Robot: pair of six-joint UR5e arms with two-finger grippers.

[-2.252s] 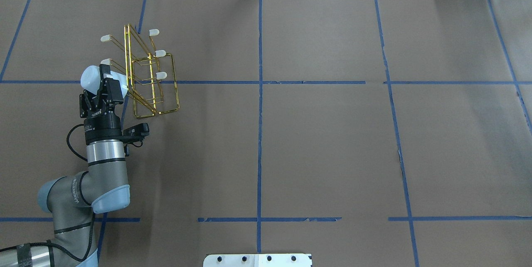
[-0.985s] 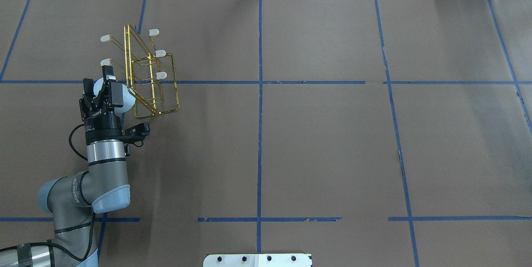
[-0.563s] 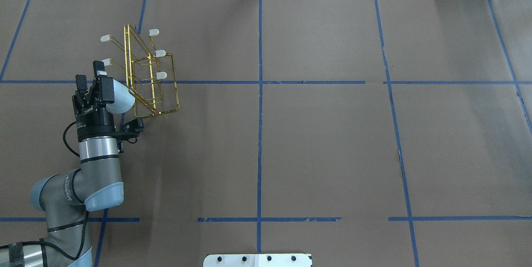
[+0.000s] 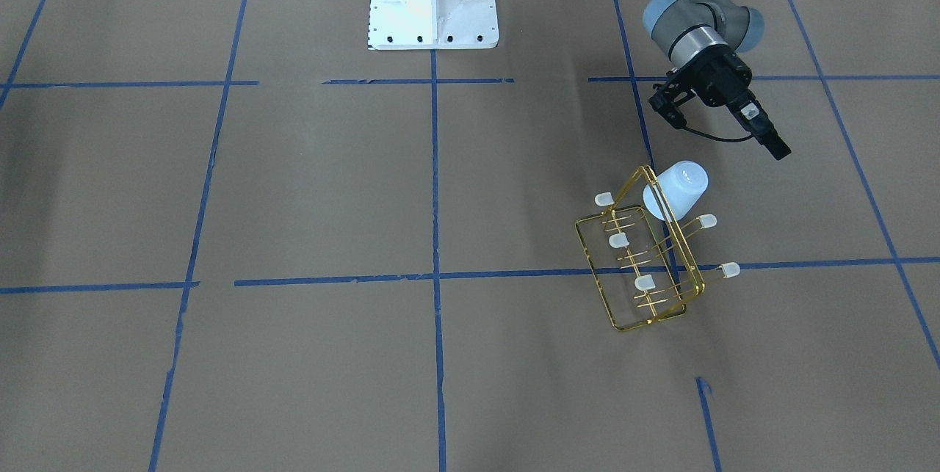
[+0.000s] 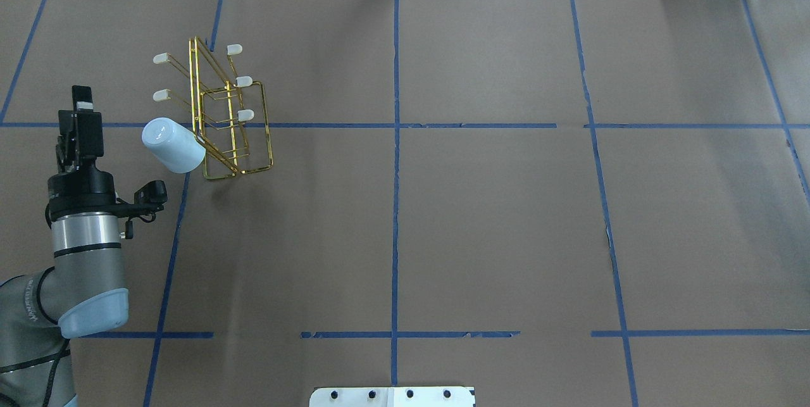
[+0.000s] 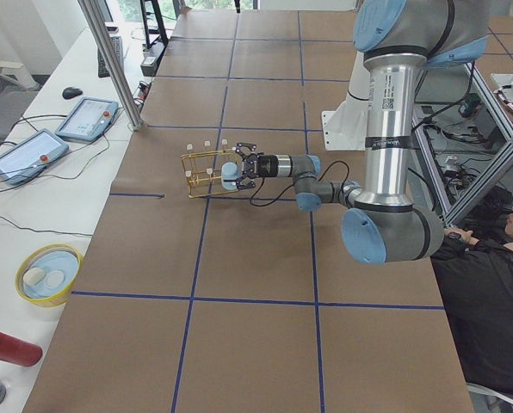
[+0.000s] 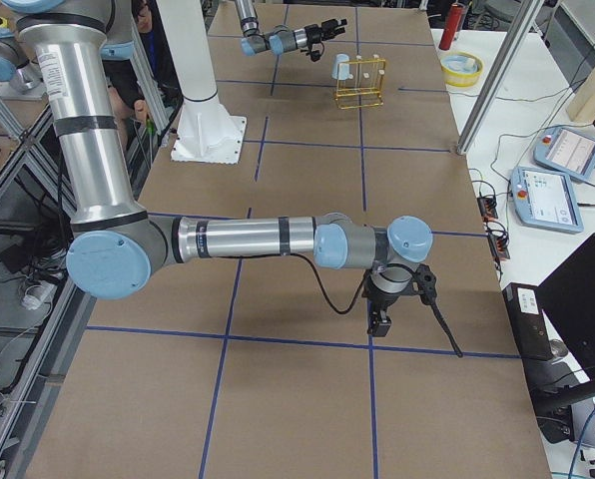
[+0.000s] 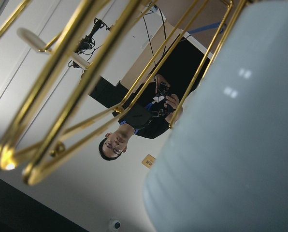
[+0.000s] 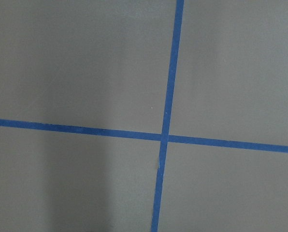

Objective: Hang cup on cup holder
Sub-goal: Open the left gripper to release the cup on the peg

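Black left gripper (image 5: pixel 81 100) hovers near — jaws apart, empty | cup (image 5: pixel 172 145) just beyond, tilted, mouth over a prong of the gold cup holder (image 5: pixel 232 117) | hanging looks done; next, withdraw without nudging the cup holder.

Pale blue-white cup (image 5: pixel 173 144); gold wire holder (image 5: pixel 232 119) with translucent white caps (image 5: pixel 235 49); brown worktop (image 5: pixel 506 217) crossed by a blue tape (image 5: pixel 395 204) grid.

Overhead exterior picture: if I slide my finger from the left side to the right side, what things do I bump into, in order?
left gripper → cup → cup holder → middle blue tape line
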